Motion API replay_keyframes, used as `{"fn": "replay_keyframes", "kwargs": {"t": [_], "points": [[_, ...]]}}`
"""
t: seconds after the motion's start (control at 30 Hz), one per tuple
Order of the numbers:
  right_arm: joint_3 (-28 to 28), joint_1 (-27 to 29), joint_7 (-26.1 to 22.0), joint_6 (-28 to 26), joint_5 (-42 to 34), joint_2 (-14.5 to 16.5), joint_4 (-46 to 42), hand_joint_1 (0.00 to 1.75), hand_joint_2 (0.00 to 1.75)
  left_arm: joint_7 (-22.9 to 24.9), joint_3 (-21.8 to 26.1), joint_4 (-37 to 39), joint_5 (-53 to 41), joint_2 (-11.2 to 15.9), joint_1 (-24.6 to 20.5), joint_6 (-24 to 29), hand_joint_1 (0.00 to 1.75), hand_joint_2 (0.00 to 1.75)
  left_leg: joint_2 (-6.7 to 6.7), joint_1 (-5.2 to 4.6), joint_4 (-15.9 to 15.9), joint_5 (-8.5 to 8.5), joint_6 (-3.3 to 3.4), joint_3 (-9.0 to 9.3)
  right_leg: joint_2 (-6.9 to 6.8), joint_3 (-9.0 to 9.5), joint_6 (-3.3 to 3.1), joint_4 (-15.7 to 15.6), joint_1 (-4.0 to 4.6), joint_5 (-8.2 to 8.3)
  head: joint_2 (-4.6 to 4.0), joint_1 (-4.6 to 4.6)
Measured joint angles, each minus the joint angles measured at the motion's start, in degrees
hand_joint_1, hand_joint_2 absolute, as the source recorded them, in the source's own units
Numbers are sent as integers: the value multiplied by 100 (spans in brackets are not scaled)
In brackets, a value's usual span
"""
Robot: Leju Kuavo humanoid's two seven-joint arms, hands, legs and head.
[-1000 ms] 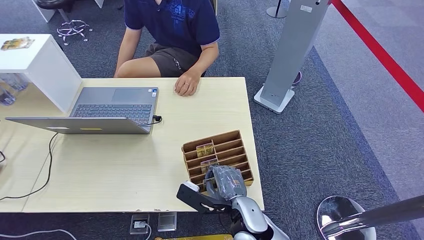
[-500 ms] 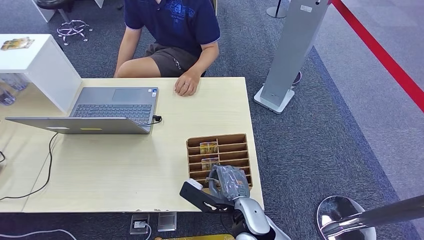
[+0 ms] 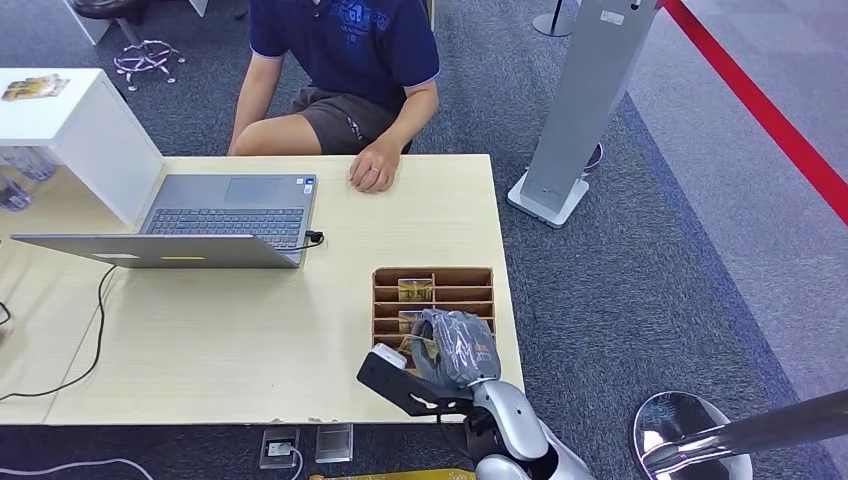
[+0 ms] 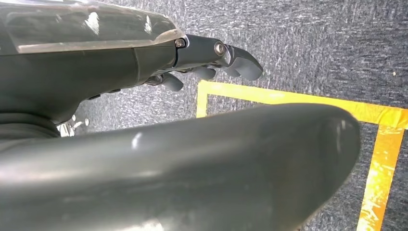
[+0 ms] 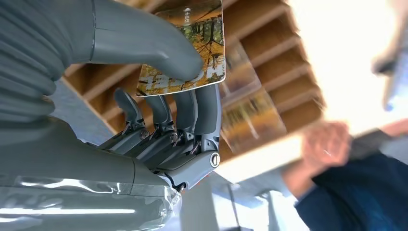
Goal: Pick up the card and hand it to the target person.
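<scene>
A card (image 5: 208, 41) printed with an autumn forest is pinched between the thumb and the fingers (image 5: 192, 113) of my right hand (image 3: 455, 350). That hand hovers over the near end of a wooden slotted card box (image 3: 470, 285) at the table's front right; the card's edge (image 3: 421, 349) peeks out at the hand's left. Two more cards (image 3: 414, 290) stand in the box's far slots. The person (image 3: 345, 50) sits across the table with a hand (image 3: 372, 172) resting on its far edge. My left hand (image 4: 183, 144) hangs over the carpet, fingers apart, holding nothing.
An open laptop (image 3: 215, 215) with a cable stands at the table's left, beside a white shelf (image 3: 85, 130). A grey floor stand (image 3: 580, 110) rises to the right of the table. Yellow tape (image 4: 380, 168) marks the carpet below my left hand.
The card box has turned from askew to square with the table edge. My right hand has lifted slightly, with the card in its pinch.
</scene>
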Motion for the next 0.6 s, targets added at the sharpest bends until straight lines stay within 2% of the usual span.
{"fn": "replay_keyframes", "kwargs": {"t": [0.33,0.47,0.6], "points": [[136,-1322,-521,-47,-613,12,-59,143,175,-81,-2,-1,-96,0,-6,-45,0,0,0,0,0,1,-1,-2,0,1,0,3,0,2,0,2],[217,-1953,-937,-174,-839,234,488,143,175,-70,-40,-2,-185,0,-22,-63,0,0,-1,0,0,2,-1,-4,-1,0,0,5,0,2,0,1],[333,-2630,-1405,-406,-920,615,1554,143,175,-65,-114,-2,-273,0,-48,-99,0,0,-4,1,-1,3,-2,-5,-2,0,0,8,1,2,1,-6]]}}
